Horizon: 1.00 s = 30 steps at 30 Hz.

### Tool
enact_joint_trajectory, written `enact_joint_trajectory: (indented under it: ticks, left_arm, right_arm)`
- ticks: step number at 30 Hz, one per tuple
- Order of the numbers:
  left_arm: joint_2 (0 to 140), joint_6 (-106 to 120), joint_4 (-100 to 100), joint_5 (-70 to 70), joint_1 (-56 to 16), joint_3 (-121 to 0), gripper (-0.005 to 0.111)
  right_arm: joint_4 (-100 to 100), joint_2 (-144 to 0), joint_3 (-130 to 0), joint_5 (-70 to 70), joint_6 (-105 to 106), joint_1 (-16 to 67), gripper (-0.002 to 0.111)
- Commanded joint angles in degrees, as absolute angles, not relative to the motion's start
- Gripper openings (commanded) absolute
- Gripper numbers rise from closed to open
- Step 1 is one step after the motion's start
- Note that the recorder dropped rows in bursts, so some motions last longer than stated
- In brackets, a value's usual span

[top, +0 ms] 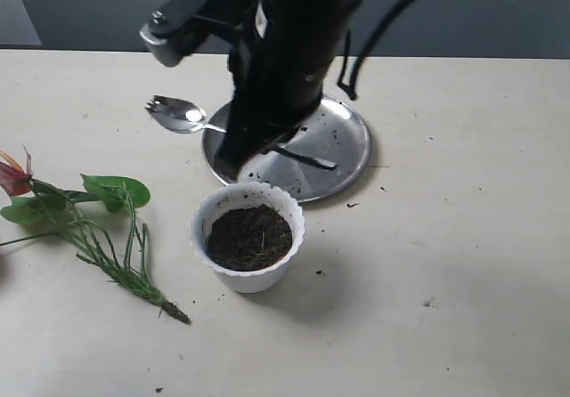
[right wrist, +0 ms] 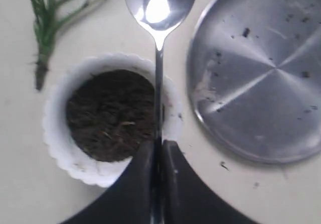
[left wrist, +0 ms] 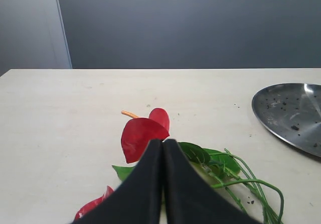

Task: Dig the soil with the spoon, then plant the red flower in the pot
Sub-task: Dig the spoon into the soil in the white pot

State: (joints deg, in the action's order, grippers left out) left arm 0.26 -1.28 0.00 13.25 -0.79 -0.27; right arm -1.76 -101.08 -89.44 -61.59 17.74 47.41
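Observation:
The white fluted pot [top: 248,235] stands in front of the plate, filled with dark soil [top: 249,237]. My right gripper [right wrist: 159,144] is shut on the thin handle of the silver spoon [right wrist: 159,5]. The spoon is held above the table with its shiny bowl [top: 178,114] empty, and its handle crosses over the pot's rim [right wrist: 173,108] and the soil [right wrist: 110,116]. The red flower [top: 80,219] lies flat on the table at the left. My left gripper [left wrist: 163,142] is shut with nothing in it, held high above the table; it is outside the exterior view.
A round steel plate [top: 343,134] with a few soil crumbs lies behind the pot, half hidden by the right arm [top: 285,59]; it also shows as the plate [left wrist: 293,116] and the plate [right wrist: 261,73]. Loose crumbs dot the table [top: 463,263].

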Motion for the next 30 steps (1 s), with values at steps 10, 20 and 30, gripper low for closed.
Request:
enact_joint_trajectory:
  ticks: [10,20,30]
  left_arm:
    - [0.00,-1.24,0.00,12.82,-1.23,0.00,0.001]
    - [0.00,-1.13,0.00,12.92,-1.23,0.00,0.001]
    - [0.00,-1.13,0.00,12.92,-1.23,0.00,0.001]
  right_arm:
    - [-21.38,-96.83,-82.93,-69.96,30.90,48.01,-0.001]
    - [-37.04,-96.92,-79.69,-69.96,36.38,57.52,-0.001]
    - [-42.38,-101.69,-78.48,-69.96,38.00,64.05,-0.001]
